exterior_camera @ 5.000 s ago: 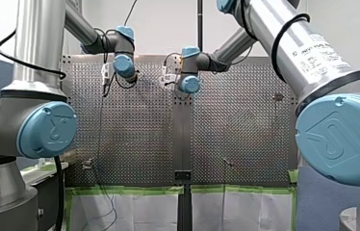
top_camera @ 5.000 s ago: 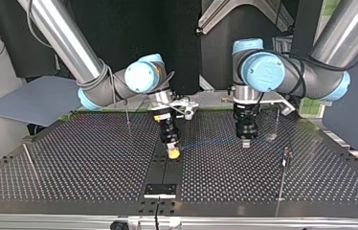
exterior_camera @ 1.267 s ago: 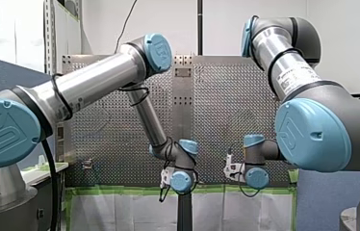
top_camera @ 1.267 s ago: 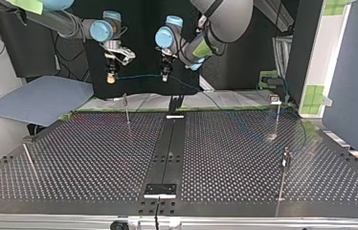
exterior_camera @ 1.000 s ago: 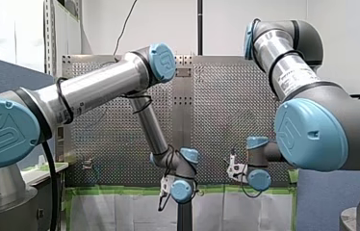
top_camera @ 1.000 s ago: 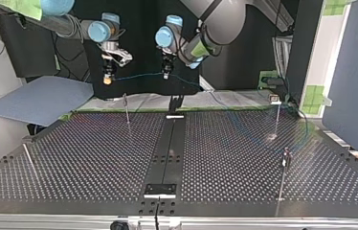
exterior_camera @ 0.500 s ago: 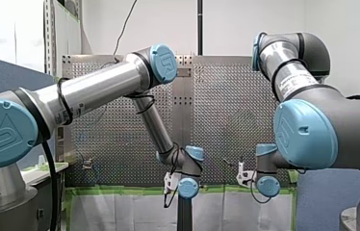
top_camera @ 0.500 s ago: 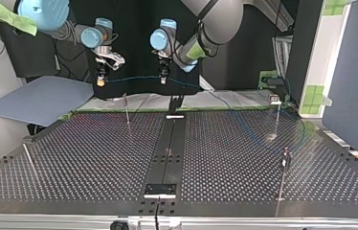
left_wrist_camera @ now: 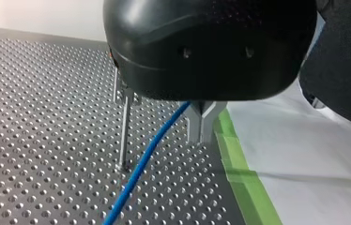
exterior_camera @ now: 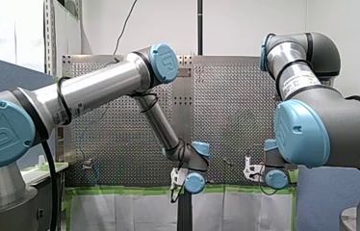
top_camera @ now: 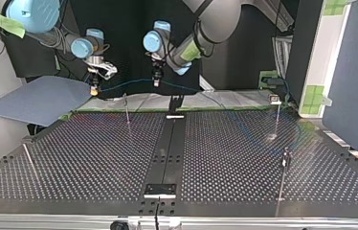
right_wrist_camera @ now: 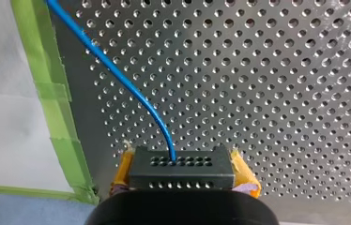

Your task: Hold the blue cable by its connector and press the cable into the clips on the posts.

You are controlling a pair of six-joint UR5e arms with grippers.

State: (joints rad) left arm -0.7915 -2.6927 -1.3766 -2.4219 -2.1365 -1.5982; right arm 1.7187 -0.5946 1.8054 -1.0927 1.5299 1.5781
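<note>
Cable (left_wrist_camera: 150, 150) is stretching between both grippers above the table's (top_camera: 72, 158) taped edge; the right gripper (top_camera: 93, 89) is clamping its end, the left gripper (top_camera: 156, 82) is pinching it farther along.

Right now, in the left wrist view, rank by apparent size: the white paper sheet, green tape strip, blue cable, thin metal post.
1. White paper sheet
2. Green tape strip
3. Blue cable, similar length but thinner
4. Thin metal post
</note>
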